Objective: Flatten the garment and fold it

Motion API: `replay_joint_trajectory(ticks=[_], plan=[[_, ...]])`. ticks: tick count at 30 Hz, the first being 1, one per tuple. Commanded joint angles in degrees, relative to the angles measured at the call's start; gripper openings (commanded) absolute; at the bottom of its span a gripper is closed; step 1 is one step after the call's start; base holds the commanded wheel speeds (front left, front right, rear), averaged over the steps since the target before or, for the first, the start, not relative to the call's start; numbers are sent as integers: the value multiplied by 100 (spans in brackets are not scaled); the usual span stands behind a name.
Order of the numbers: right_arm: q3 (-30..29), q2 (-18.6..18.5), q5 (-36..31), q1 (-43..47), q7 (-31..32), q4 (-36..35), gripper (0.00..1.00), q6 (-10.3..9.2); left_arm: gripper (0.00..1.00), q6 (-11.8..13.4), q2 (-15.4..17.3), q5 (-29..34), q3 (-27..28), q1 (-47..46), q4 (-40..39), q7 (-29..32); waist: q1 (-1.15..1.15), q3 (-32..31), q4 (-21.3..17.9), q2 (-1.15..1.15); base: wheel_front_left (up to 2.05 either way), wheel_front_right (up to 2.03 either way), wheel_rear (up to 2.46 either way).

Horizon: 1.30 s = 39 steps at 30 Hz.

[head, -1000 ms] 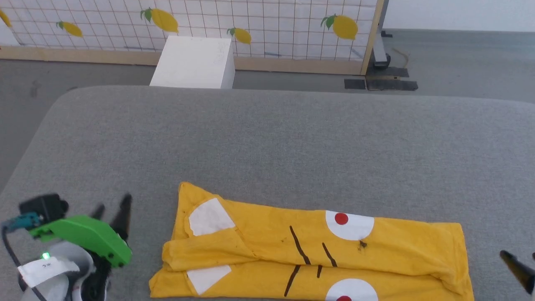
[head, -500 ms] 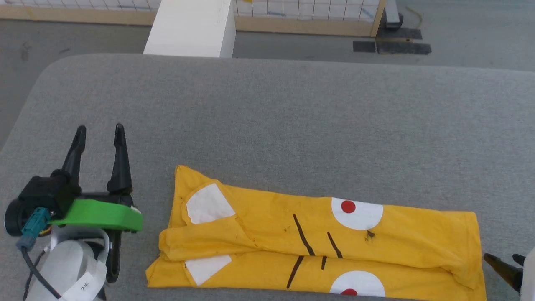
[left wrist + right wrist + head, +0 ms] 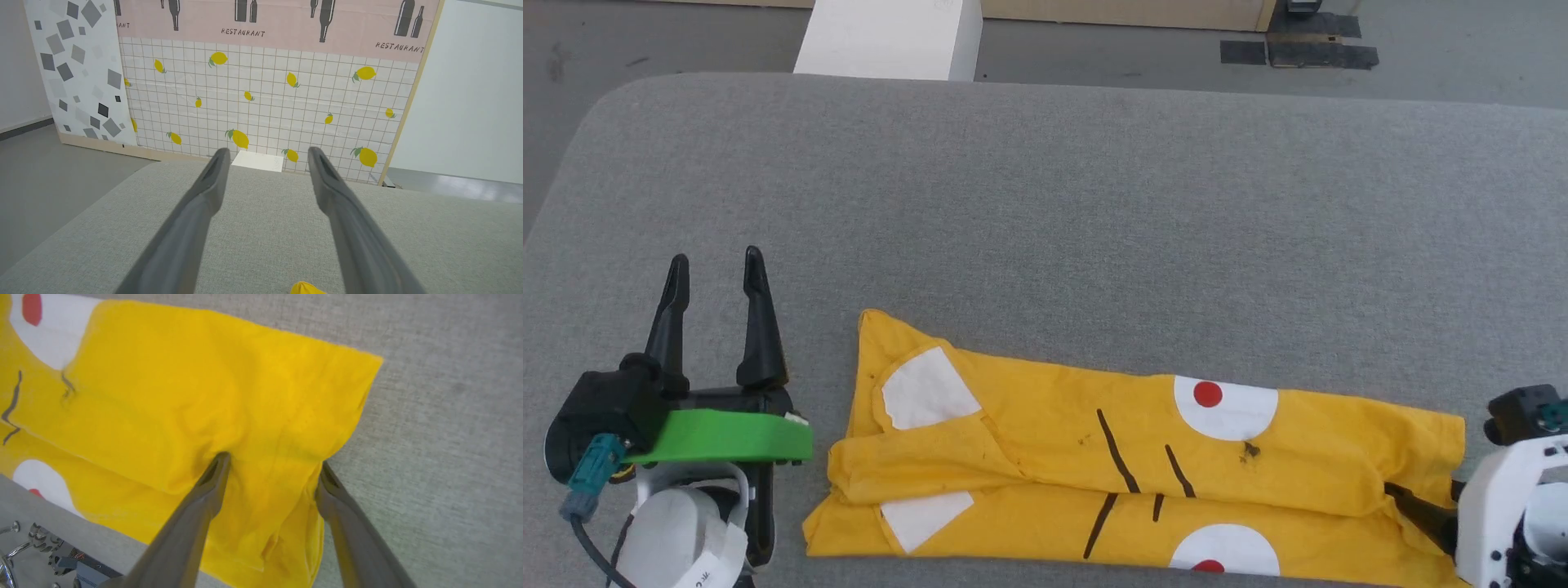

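The garment [image 3: 1135, 465], a yellow T-shirt with white patches, black stripes and red spots, lies folded into a long strip near the front of the grey padded surface [image 3: 1045, 204]. My left gripper [image 3: 712, 265] stands open just left of its left end, fingers pointing away and nothing between them. In the left wrist view that gripper [image 3: 265, 153] is spread wide, and a scrap of yellow garment [image 3: 306, 288] shows at the bottom edge. My right gripper [image 3: 271, 461] is open at the garment's [image 3: 229, 400] right end, one tip over the cloth and the other at its right edge. One dark finger [image 3: 1421, 510] shows in the head view.
A white box [image 3: 886, 41] stands on the floor past the far edge. Black floor mats [image 3: 1298, 53] lie at the back right. A lemon-patterned panel [image 3: 265, 94] rises behind the surface, whose far left corner [image 3: 613, 98] is rounded.
The head camera has tilted down. My left gripper swung up so its fingers point away. My right gripper moved in from the right onto the garment's right end.
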Motion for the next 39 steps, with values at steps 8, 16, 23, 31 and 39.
replay_joint_trajectory(ticks=[8, 16, 23, 31, 39], plan=[[625, 16, 151, -243, -21, 350, 20, 44, 100, -267, -257, 303, 247, 51, 112, -25, 0, -32, 52, 0, 0, 0, 0], [310, -156, 118, -372, -14, 686, 0, 44, 100, -454, -430, 454, 370, 97, 265, -26, 0, -56, 31, 0, 0, 0, 0], [-542, -410, -81, -405, 63, 1108, 0, 44, 100, -574, -461, 534, 359, 65, 448, -26, 0, -41, -2, 0, 0, 0, 0], [-1748, -462, -861, -478, 344, 1677, 0, 44, 100, -623, -470, 591, 316, -26, 677, -26, 0, 16, -51, 0, 0, 0, 0], [-2137, -314, -1844, -531, 895, 1383, 0, 44, 100, -636, -505, 587, 344, -20, 818, -26, 0, -96, -118, 0, 0, 0, 0]])
